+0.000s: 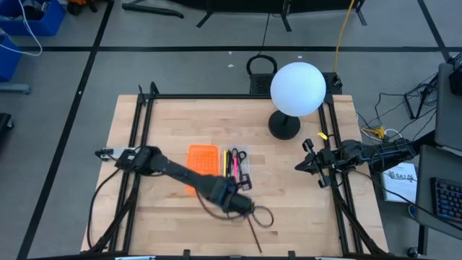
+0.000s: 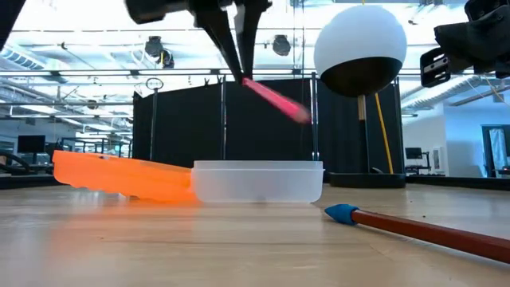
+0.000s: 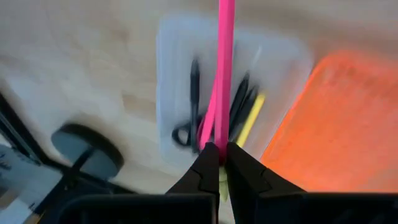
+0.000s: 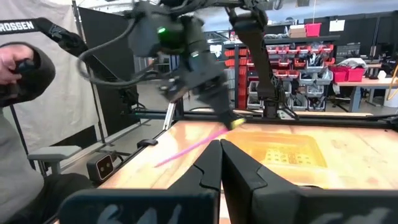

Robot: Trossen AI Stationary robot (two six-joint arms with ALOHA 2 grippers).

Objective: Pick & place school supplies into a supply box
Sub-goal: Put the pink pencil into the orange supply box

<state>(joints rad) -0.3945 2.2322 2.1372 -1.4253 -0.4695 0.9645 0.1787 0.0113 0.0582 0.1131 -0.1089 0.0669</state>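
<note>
Left hand [image 3: 219, 163] is pinched tight on a pink pen [image 3: 224, 68], holding it in the air right over the clear tray half of the supply box [image 2: 256, 182]; tray already has scissors [image 3: 184, 134], a black pen [image 3: 194, 87], a yellow one [image 3: 250, 118] and another pink one in it (orange half [image 1: 202, 160] lies open flat beside it); a brown pencil [image 2: 422, 229] lies loose on the bench [image 1: 289, 209]; right hand [image 4: 219, 163] sits closed and empty near the bench's right edge, by the white globe lamp [image 1: 297, 89].
</note>
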